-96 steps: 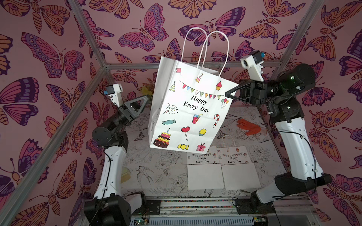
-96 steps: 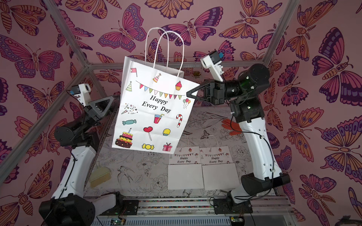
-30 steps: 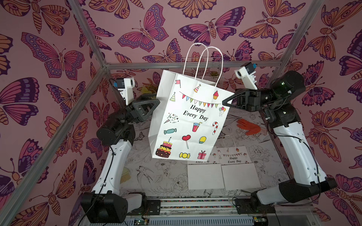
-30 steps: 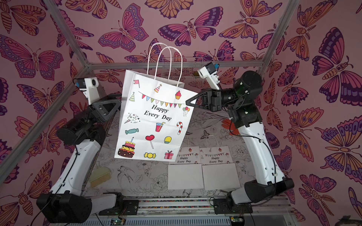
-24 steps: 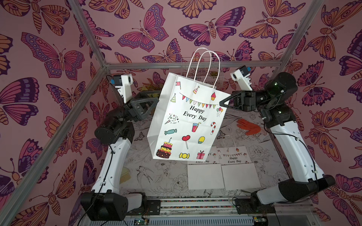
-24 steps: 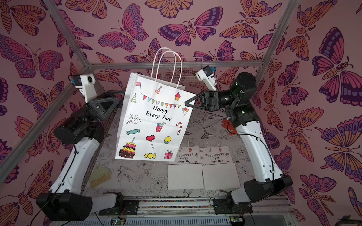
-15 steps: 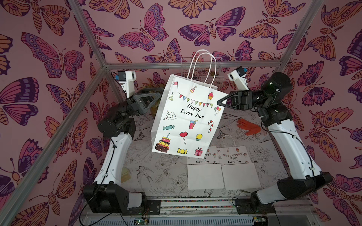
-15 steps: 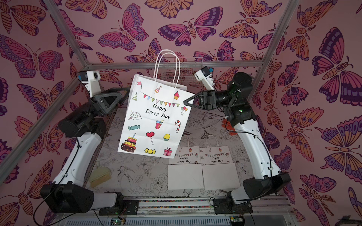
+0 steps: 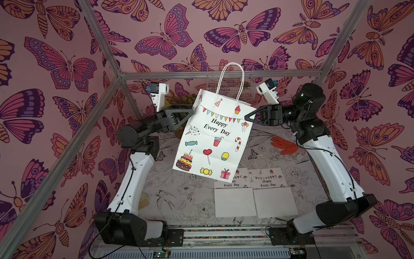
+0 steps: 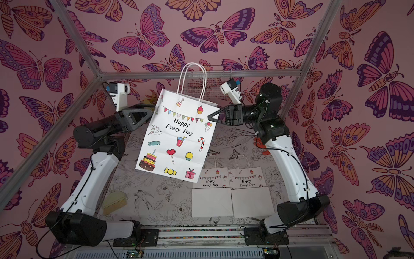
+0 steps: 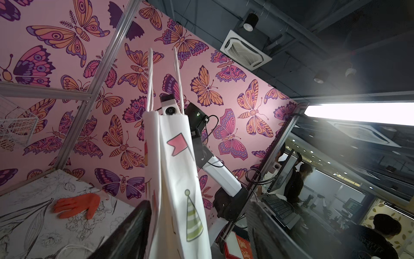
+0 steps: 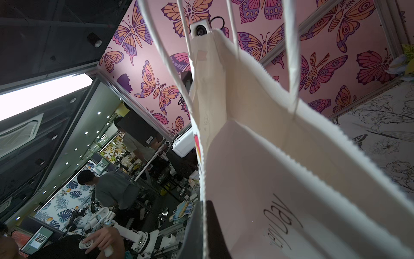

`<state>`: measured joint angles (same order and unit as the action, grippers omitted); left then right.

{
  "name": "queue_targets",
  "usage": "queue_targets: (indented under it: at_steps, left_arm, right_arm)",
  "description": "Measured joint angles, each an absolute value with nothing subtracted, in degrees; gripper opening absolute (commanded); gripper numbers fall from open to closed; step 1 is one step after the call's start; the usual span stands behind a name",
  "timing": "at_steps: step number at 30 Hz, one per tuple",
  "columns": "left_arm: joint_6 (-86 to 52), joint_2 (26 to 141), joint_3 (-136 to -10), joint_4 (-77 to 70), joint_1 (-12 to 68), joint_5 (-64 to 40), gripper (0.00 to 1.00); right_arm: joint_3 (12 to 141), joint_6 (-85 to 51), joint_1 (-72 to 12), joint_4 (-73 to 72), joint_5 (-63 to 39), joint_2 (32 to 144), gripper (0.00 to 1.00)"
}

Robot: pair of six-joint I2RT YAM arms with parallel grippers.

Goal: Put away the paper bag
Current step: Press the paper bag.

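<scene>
Paper bag (image 9: 211, 143) — partly hiding wire basket (image 9: 249, 94).

White paper bag (image 9: 212, 143): white twisted handles, black "Happy Every Day" script, multicoloured bunting, red heart lollipop, red-striped candy cane, brown-and-yellow tiered cake, pink gift box. White counter (image 9: 179, 197) — black line-drawn flowers and birds. Pink walls (image 9: 201, 33) — purple-and-orange butterflies. Orange glove (image 9: 284, 145). Pale yellow brush (image 10: 114, 201).
</scene>
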<state>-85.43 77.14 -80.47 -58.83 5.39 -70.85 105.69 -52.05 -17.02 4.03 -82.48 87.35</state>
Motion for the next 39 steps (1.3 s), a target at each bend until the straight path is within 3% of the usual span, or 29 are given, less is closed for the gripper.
queue_targets:
  at_steps: [14, 30, 34, 39]
  left_arm:
    - [-72.84, 76.12, -80.38, -45.34, 6.02, -71.46, 0.67]
    - [-72.18, 76.07, -83.00, -44.23, 6.28, -71.00, 0.65]
    - [-71.79, 75.61, -83.00, -43.03, 6.35, -71.18, 0.59]
    - [-70.17, 74.67, -83.00, -41.50, 6.35, -71.24, 0.36]
  right_arm:
    - [102.56, -50.74, -17.56, 5.45, -82.50, 85.76, 0.00]
    - [101.34, -50.74, -19.77, 5.39, -82.98, 82.39, 0.00]
    - [101.34, -50.74, -19.99, 5.43, -82.50, 82.70, 0.00]
    - [101.34, -50.74, -19.99, 5.56, -82.06, 82.78, 0.00]
